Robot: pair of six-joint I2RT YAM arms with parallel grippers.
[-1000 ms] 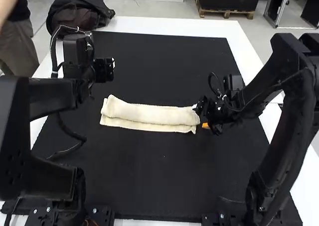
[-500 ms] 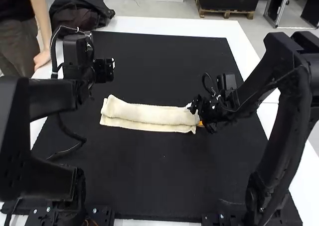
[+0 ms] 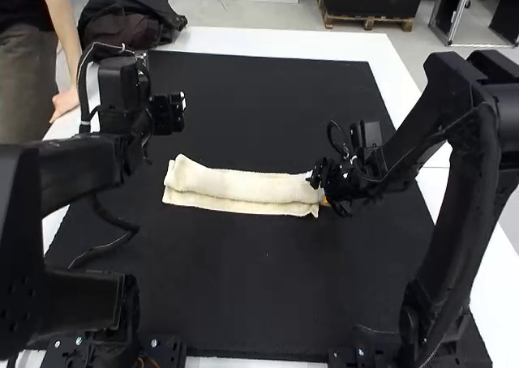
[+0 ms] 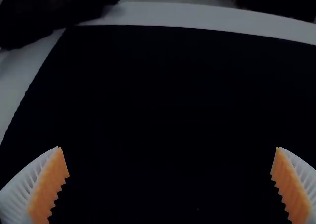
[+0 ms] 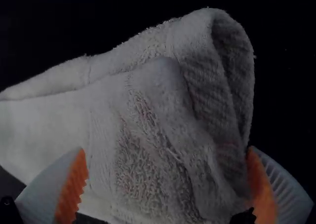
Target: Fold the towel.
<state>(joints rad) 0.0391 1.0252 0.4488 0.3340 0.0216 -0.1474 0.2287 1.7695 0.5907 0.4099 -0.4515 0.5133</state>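
The left arm (image 3: 73,169) stands at the high view's left, its forearm raised over the near left part of the black mat (image 3: 268,287); the left gripper (image 3: 170,113) hangs beyond the towel's left end, apart from the cloth, and faces the far side of the table (image 3: 243,40); in the left wrist view the left gripper (image 4: 169,147) has its ribbed white fingers spread wide, bare mat between the orange pads (image 4: 49,187). The right arm (image 3: 462,222) rises at the right, bends high up and slopes inward and down, so that the right gripper (image 3: 321,187) sits low at the towel's right end; in the right wrist view the right gripper (image 5: 167,150) has its fingers well parted, with layered cloth lying between them, not pinched; one finger overlaps the towel in that view, while the other's orange pad (image 5: 261,184) is right at its edge.

The towel (image 3: 251,187), cream-coloured, lies on the mat between the two arms, folded into a long narrow strip; its long axis runs from left to right, the right end slightly nearer the high view's camera; a lower layer shows along the near side; at the right end the fold curls into a loose loop.
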